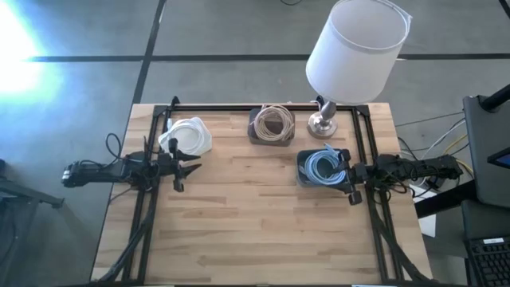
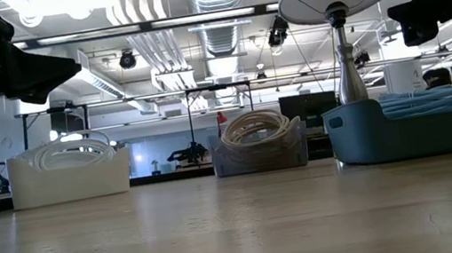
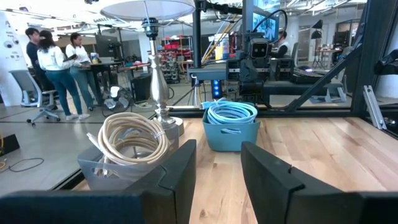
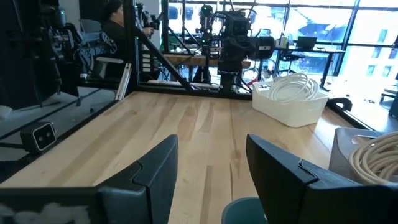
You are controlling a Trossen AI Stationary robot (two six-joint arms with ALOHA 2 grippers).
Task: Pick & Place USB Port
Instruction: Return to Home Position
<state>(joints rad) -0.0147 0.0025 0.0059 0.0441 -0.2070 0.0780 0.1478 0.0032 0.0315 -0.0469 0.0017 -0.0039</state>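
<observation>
Three small bins of coiled cable stand on their bases along the table's far half: a white bin [image 1: 186, 135] with white cable, a grey bin [image 1: 271, 124] with beige cable, and a blue bin [image 1: 323, 167] with light-blue cable. My left gripper [image 1: 188, 167] hovers open above the table, just near of the white bin, pointing toward the table's right. My right gripper [image 1: 349, 185] hovers open at the blue bin's right near corner, pointing left. In the left wrist view the grey bin [image 3: 127, 158] and blue bin [image 3: 231, 127] lie ahead of the left gripper [image 3: 217, 158]. The right wrist view shows the white bin [image 4: 290, 99] beyond the right gripper [image 4: 211, 152].
A table lamp with a white shade [image 1: 356, 40] stands on its metal base [image 1: 323, 124] at the far edge, behind the blue bin. A black frame [image 1: 263, 107] runs along the far edge and both sides. Bare wood [image 1: 255, 215] fills the table's middle and near half. People stand in the room beyond.
</observation>
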